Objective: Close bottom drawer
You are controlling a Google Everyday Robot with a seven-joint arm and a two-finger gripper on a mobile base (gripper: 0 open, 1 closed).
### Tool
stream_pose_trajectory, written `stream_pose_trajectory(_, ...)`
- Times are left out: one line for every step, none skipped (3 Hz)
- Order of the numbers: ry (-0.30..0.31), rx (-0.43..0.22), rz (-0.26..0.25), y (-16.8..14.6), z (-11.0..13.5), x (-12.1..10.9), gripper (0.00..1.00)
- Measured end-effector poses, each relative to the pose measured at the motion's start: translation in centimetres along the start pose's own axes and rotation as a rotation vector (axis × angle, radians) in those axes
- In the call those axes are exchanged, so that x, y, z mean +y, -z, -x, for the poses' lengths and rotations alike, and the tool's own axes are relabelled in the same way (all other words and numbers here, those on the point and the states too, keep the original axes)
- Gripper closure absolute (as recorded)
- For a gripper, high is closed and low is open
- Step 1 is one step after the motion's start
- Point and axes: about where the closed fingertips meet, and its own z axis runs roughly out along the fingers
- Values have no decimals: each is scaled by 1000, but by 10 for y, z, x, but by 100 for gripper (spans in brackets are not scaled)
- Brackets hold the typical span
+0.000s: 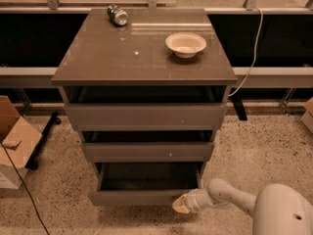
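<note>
The bottom drawer (139, 197) of the grey-brown cabinet (146, 58) stands pulled out toward me, its shallow tray empty. My gripper (180, 205) is low at the right end of the drawer's flat front, at or against it, on a white arm that reaches in from the lower right. The middle drawer (146, 152) and the top drawer (145, 116) above it also stand a little way out, less than the bottom one.
A white bowl (186, 44) and a tipped can (118, 15) lie on the cabinet top. A cardboard box (14, 141) stands on the speckled floor at the left. A cable (252, 58) hangs behind the cabinet at the right.
</note>
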Motion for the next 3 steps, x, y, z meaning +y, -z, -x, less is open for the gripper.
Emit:
stream_pose_trajectory(39,-17,-28,-3,14,-25,91)
stream_pose_trajectory(65,-33,-54,-5,25,-45,72)
stream_pose_trajectory(65,-33,-54,-5,25,-45,48)
